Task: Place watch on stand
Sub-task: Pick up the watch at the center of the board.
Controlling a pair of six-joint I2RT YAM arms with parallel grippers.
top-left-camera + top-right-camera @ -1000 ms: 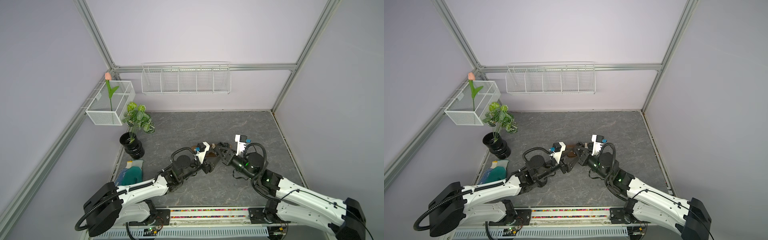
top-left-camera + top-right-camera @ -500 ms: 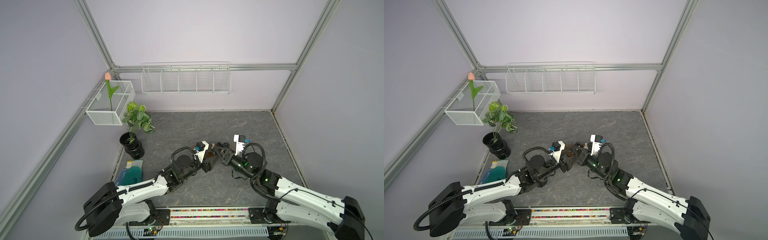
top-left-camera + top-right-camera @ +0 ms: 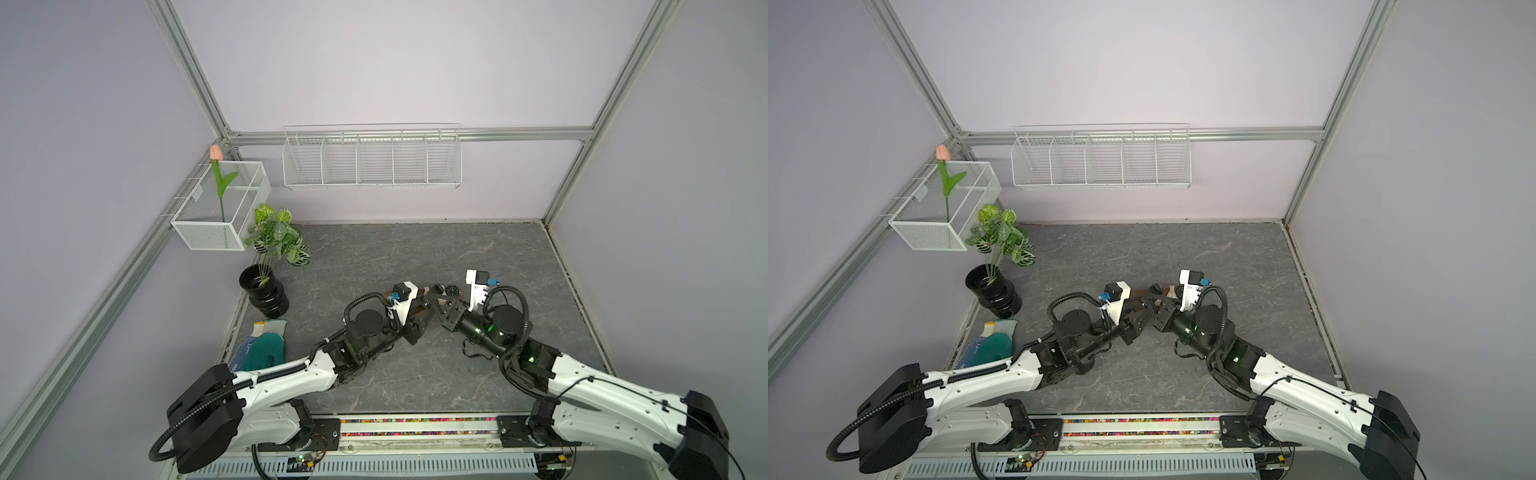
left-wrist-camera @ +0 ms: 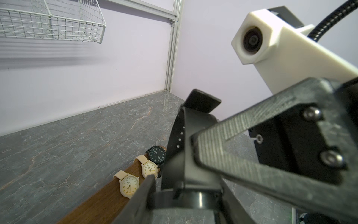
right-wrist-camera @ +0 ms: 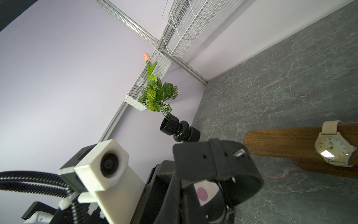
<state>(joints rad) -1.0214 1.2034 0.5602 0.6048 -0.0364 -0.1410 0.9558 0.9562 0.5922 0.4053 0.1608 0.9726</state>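
Mid-table my two grippers meet around a black watch. My right gripper is shut on its strap, whose buckled loop sticks out in front. My left gripper has its fingers closing in on both sides of the watch's case. The stand is a dark brown bar lying just beyond and below the grippers. It carries two cream watches and a black one near its far end. The bare rounded end of the stand lies close beside the held strap. In both top views the arms cover most of the stand.
A black vase with a leafy plant stands at the table's left edge, with a green and blue glove in front of it. A wire basket with a tulip hangs on the left wall, a wire shelf on the back wall.
The left gripper's jaws have narrowed around the watch. Both arms have stayed almost where they were.
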